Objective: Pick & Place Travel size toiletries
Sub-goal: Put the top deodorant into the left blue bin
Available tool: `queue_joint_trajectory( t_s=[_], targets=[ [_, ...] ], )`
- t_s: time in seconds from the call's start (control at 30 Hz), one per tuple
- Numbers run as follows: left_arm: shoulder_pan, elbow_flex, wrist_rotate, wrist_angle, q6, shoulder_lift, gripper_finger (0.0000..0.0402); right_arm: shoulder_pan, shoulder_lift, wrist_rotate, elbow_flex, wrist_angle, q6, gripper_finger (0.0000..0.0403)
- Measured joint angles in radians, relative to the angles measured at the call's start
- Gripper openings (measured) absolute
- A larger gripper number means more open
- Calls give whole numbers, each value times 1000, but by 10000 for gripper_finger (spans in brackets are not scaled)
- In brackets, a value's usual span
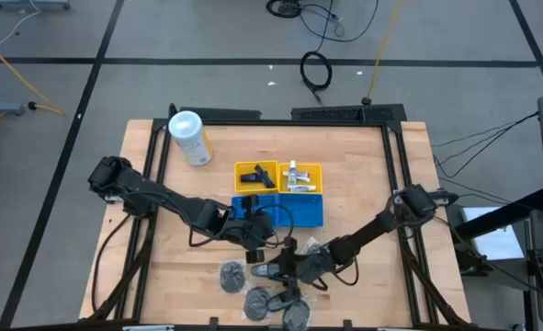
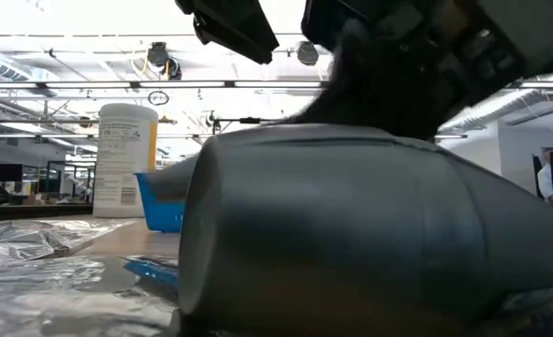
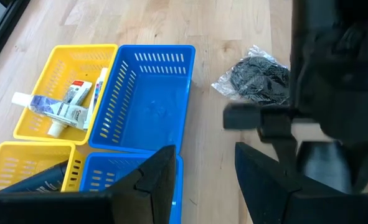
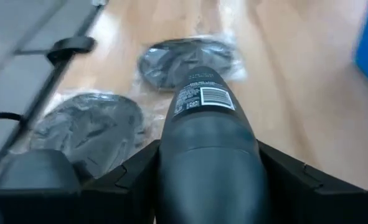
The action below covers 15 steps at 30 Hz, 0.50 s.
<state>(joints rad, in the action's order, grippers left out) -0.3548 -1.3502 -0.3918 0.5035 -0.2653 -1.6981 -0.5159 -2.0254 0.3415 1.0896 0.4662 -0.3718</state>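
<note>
My right gripper [image 1: 285, 268] reaches in from the table's right and is shut on a dark grey tube [image 1: 269, 270] near the table's near edge. The tube fills the low view [image 2: 351, 225]. Grey round clear-wrapped pieces lie flat on the table around it [image 1: 231, 274] [image 1: 257, 302] [image 4: 187, 59] [image 4: 87, 127], and another lies farther right [image 3: 255, 78]. My left gripper [image 3: 205, 152] is open and hovers over the near edge of the blue tray [image 3: 147, 106], touching nothing. White tubes [image 3: 65, 106] lie in a yellow tray. My right gripper [image 4: 208, 149] pinches the dark grey tube between its two fingers [image 4: 131, 165], one on each side of its body [image 4: 208, 134]. The tube lies along the fingers, and its barcode-labelled end [image 4: 202, 96] sticks out ahead. It sits about level, low over the table; whether it touches the wood, I cannot tell.
Yellow trays [image 1: 255, 175] [image 1: 301, 176] and the blue tray [image 1: 278, 210] sit mid-table. A large white canister with a yellow label [image 1: 189, 138] stands at the far left. The two arms nearly meet beside the blue tray. Bare wood lies to the left and right.
</note>
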Motion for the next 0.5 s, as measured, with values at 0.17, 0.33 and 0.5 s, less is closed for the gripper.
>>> queue_joint_trajectory(
  t_s=[0.17, 0.33, 0.5],
  targets=[
    [0, 0, 0, -6, 0, 0, 161, 0, 90, 22, -1, -139, 32, 202],
    [0, 0, 0, -8, 0, 0, 161, 0, 168, 32, -1, -248, 70, 202],
    [0, 0, 1, -41, 0, 0, 161, -2, 242, 118, 0, -375, 103, 202]
  ],
)
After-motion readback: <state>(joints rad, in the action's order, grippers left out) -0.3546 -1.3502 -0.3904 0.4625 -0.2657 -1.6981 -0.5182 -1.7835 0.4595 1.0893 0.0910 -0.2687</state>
